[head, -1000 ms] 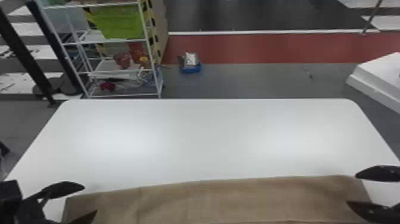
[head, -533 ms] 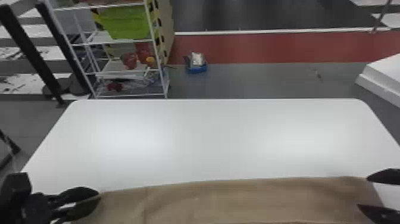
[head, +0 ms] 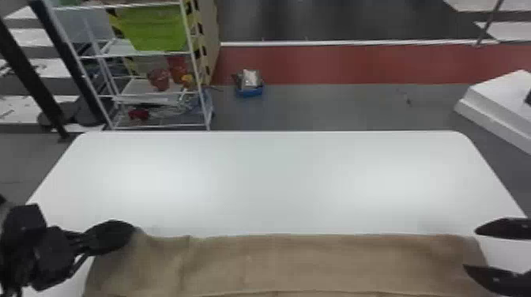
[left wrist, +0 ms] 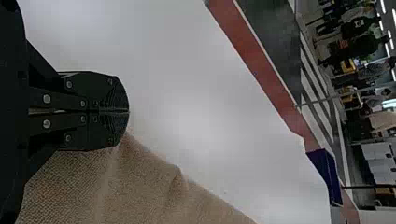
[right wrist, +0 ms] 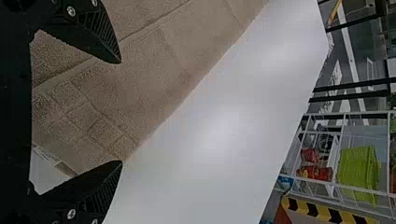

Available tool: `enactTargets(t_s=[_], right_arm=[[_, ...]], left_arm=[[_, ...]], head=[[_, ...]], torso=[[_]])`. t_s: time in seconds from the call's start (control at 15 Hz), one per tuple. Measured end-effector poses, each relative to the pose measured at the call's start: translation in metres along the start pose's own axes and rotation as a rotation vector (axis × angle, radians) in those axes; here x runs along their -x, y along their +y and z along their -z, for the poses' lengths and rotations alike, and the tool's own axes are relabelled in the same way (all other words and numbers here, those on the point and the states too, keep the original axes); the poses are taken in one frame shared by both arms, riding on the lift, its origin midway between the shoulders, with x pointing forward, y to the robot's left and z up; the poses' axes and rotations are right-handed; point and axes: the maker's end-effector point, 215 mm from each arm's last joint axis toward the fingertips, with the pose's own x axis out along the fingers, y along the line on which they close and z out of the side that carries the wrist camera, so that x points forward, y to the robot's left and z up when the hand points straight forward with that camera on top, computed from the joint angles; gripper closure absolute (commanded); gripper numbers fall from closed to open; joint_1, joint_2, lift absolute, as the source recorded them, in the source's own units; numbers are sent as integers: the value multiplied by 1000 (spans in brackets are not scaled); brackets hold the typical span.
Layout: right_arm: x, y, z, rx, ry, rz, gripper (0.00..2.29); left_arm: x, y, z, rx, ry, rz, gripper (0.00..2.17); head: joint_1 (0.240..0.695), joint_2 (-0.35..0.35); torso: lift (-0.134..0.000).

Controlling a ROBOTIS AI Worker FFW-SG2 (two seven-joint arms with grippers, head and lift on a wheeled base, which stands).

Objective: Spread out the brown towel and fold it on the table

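Observation:
The brown towel (head: 316, 256) lies across the near part of the white table (head: 268, 177). At its far left corner my left gripper (head: 132, 233) is shut on the cloth, and that corner looks slightly raised. In the left wrist view the fingertips of the left gripper (left wrist: 128, 112) meet, with the towel (left wrist: 140, 182) hanging from them. My right gripper (head: 470, 249) stands open at the towel's right end. In the right wrist view the right gripper (right wrist: 122, 112) has its fingers wide apart, with the towel's corner region (right wrist: 98, 126) between and beyond them, not gripped.
Beyond the table's far left edge stands a white wire shelf (head: 158, 93) with a green basket (head: 158, 29). A blue container (head: 249, 91) sits on the floor behind the table. A white platform (head: 501, 102) is at the far right.
My left gripper, open a second ago, has shut on the towel's corner and lifted it slightly. The head view has shifted a little. The right gripper remains open.

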Motion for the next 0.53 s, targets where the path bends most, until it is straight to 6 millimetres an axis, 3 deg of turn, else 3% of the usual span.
enactTargets(t_s=[0.2,0.33,0.53], right_arm=[[5,-2,3,2,-7,6,124],[7,-3,6,6,-11,8,124],[7,-3,8,12,-16,6,120]], left_arm=[[-18,28,-20,12,-14,-22,1355],[-23,53,-21,29,-4,-43,1318],[-19,65,2,55,54,-59,-2]], head=[[695,18],[695,26],[695,60]], torso=[[-124],[-124],[-124]])
